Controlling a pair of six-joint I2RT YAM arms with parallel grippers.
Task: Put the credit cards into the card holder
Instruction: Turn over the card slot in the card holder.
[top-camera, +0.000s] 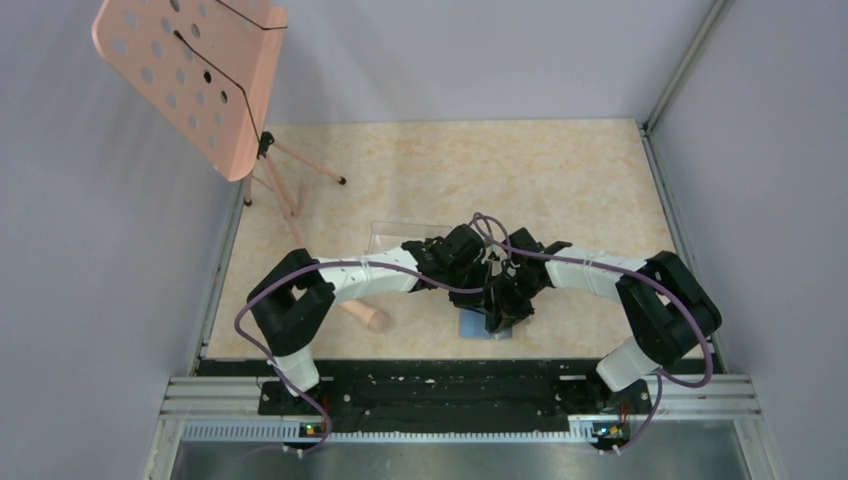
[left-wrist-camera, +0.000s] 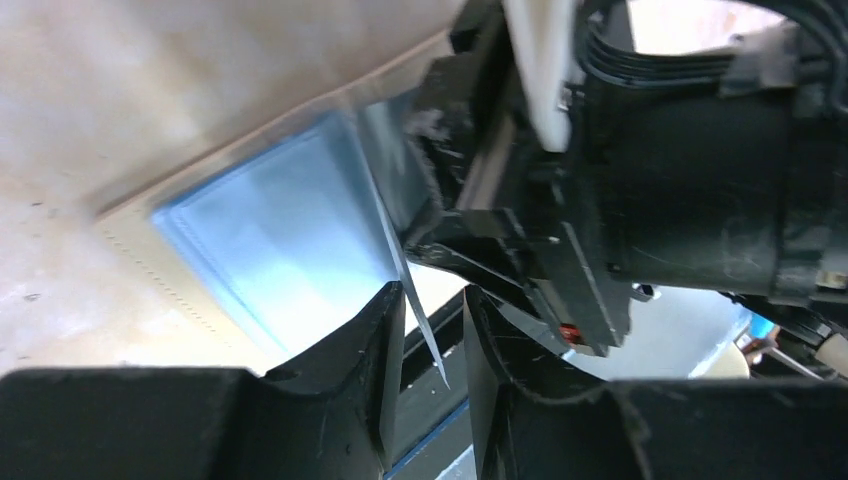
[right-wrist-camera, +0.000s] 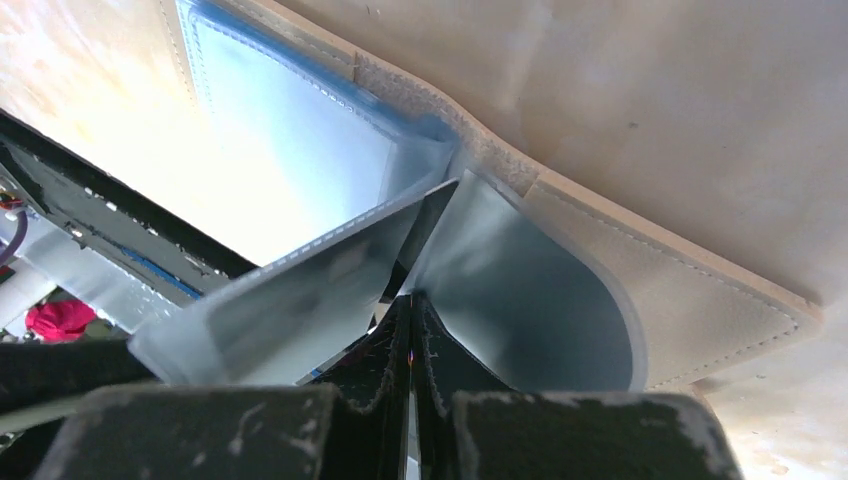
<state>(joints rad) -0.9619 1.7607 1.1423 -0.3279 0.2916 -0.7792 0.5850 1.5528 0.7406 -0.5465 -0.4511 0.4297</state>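
Note:
The card holder (top-camera: 480, 328) lies open near the table's front edge, blue-grey inside up, with a tan border. It also shows in the left wrist view (left-wrist-camera: 280, 240) and the right wrist view (right-wrist-camera: 300, 120). Both grippers meet right above it. My right gripper (right-wrist-camera: 410, 300) is shut on a raised rounded pocket flap (right-wrist-camera: 530, 300) of the holder. A thin grey credit card (right-wrist-camera: 280, 300) slants into the gap beside that flap. In the left wrist view the card (left-wrist-camera: 425, 335) is seen edge-on between the parted fingers of my left gripper (left-wrist-camera: 432, 293), touching only the left finger.
A clear plastic box (top-camera: 392, 236) lies behind the left arm. A pink perforated music stand (top-camera: 190, 80) stands at the back left, one leg tip (top-camera: 372, 319) reaching under the left arm. Grey walls close in the table's sides.

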